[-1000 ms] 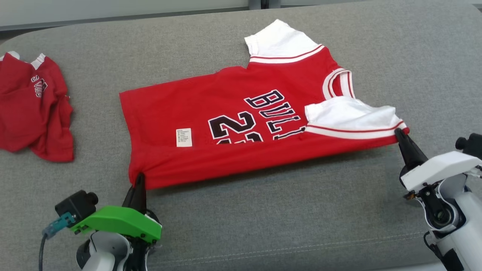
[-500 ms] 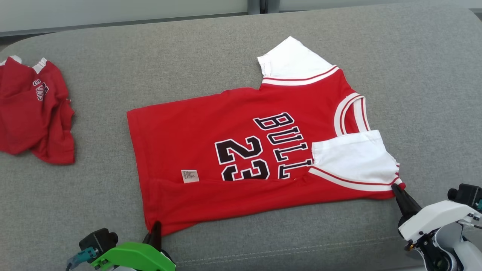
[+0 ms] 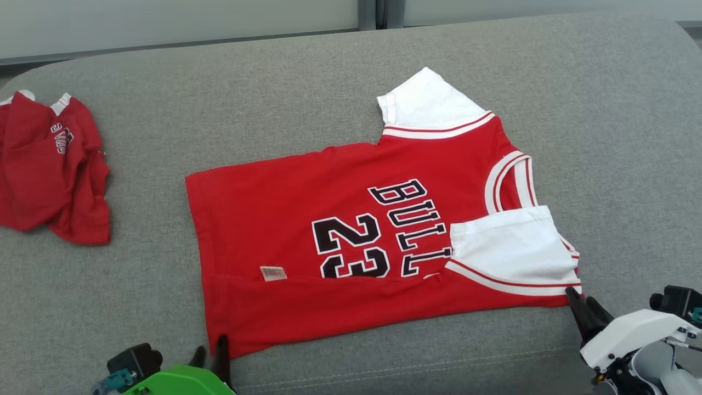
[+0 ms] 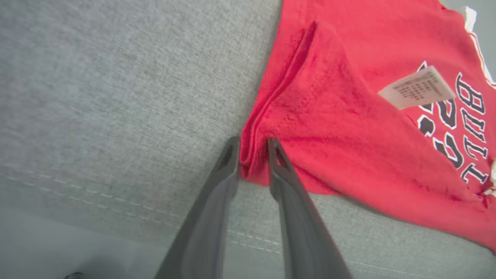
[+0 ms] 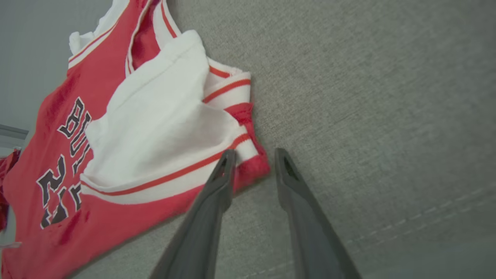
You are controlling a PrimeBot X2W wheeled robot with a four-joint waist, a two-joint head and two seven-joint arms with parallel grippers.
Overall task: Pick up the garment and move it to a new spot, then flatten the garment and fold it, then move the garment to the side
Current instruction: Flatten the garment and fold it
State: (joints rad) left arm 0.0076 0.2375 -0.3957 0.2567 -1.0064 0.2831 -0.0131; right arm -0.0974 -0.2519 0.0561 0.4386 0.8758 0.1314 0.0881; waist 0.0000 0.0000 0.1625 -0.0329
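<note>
Two red garments here: the jersey [image 3: 340, 219] lies spread out in the middle of the grey fabric surface [image 3: 274, 82], and a second crumpled one [image 3: 52, 170] sits well off to its left. Two grippers, both with fingers apart. The left gripper [image 4: 252, 145] straddles the hem corner, the right gripper [image 5: 254, 155] is at the sleeve-side corner. The jersey's folded-over red side [image 3: 510, 247] covers the end of the lettering, and the label [image 3: 273, 272] print's too tiny to read.

I read on red jersey [image 3: 263, 219]: "BULL" above "23", black, white-edged; word's end runs under folded red side | tag [image 3: 273, 272]: print too small | crumpled red garment [image 3: 49, 175]: lettering unreadable
</note>
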